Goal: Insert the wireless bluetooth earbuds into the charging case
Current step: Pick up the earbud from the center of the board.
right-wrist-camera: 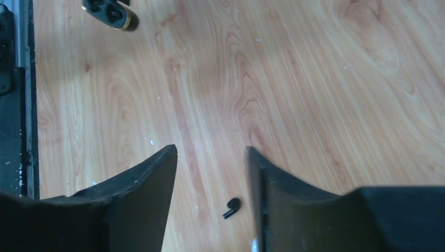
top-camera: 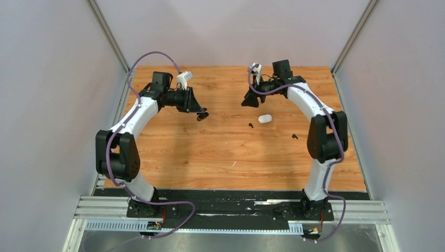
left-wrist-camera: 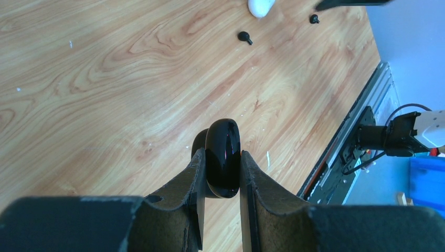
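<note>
Left wrist: left gripper (left-wrist-camera: 221, 157) clamps black case (left-wrist-camera: 223, 137); right gripper (right-wrist-camera: 210, 152) gapes empty above black earbud (right-wrist-camera: 231, 207), white case (top-camera: 265, 118) nearby.

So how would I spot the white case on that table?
Look near the middle of the wooden table, slightly to the right, close to the right arm's tip. The white case lies there, a smooth pebble. It alone is white: the buds near it are tiny and black, and the black case sits in the left jaws.

Pale grey walls (top-camera: 225, 26) on three sides; wood-grain tabletop (top-camera: 210, 152); aluminium rails (top-camera: 99, 210) along near edge; even light.
</note>
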